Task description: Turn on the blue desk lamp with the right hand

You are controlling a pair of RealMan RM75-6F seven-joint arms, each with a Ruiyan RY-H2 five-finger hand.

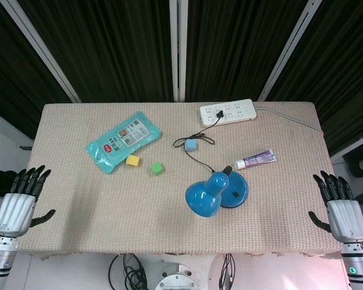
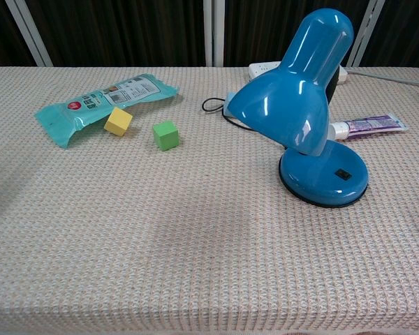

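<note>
Beige woven cloth covers the table (image 1: 109, 211), and both of my hands hang off its near corners. My left hand (image 1: 18, 202) sits just beyond the left edge, fingers straight and spread, holding nothing. My right hand (image 1: 342, 208) mirrors it off the right edge, fingers apart and empty, well apart from the lamp.

Moving inward, the blue desk lamp (image 1: 216, 192) stands right of centre on the cloth. From the chest view its round base (image 2: 324, 174) rests flat, with a small dark switch (image 2: 343, 174) on top, and the shade (image 2: 286, 112) leans toward me and to the left. I see no glow from the shade.

Further back, a green cube (image 1: 157, 168) and a yellow cube (image 1: 132, 160) lie left of the lamp, the yellow one just beside a teal wipes packet (image 1: 122, 141). A toothpaste tube (image 1: 255, 160) lies just behind the lamp base. The black cord runs through a small light blue inline box (image 1: 190, 144) to the white power strip (image 1: 227, 112) near the far edge.
</note>
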